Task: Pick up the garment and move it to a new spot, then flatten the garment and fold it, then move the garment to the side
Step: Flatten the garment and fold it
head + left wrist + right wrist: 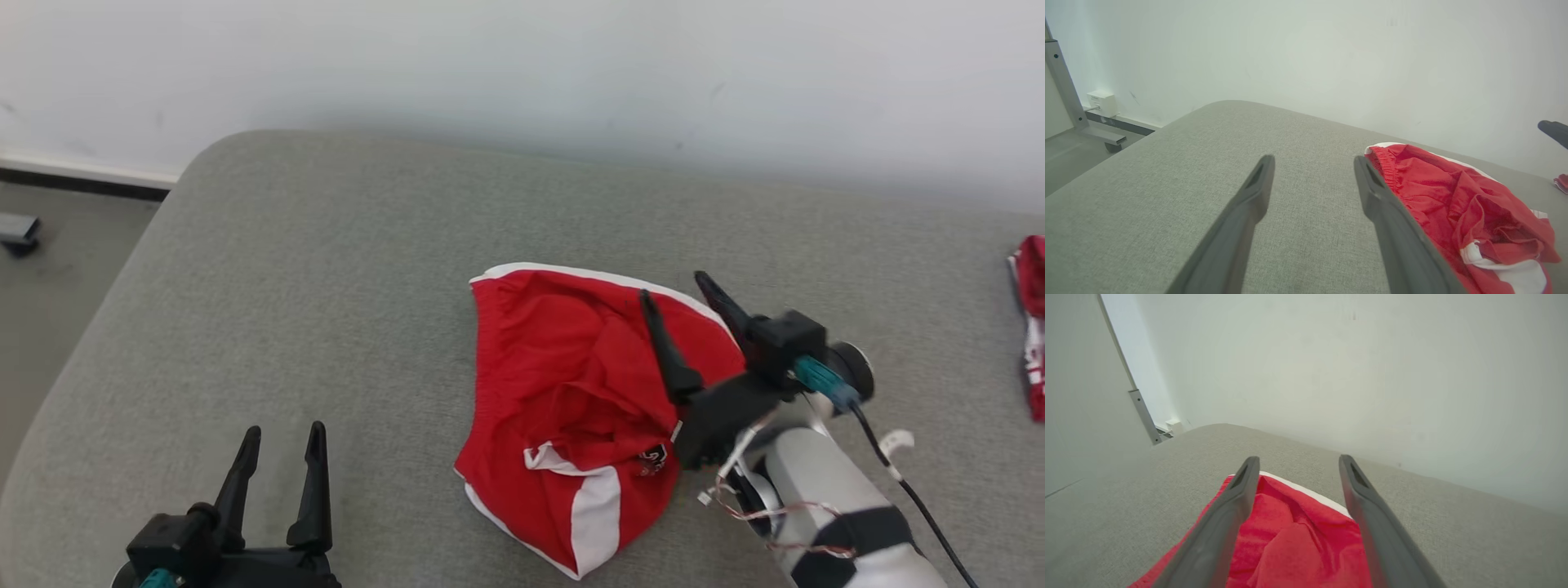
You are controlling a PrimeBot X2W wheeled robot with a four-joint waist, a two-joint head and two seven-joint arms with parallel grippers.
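The garment (571, 408) is a pair of red shorts with white trim, lying crumpled on the grey cushion (326, 286) right of centre. My right gripper (676, 292) hovers open over its right edge, fingers apart with nothing between them. In the right wrist view the red garment (1290, 547) lies below and between the open fingers (1237, 506). My left gripper (286, 441) rests open at the lower left, well clear of the cloth. The left wrist view has the garment (1453, 204) just right of my own right finger (1384, 204).
A second red and white cloth (1033, 318) lies at the cushion's far right edge. A white wall (522, 73) runs behind. The cushion's rounded left edge drops to the floor (49, 269). A metal frame leg (1069, 102) stands at the far left.
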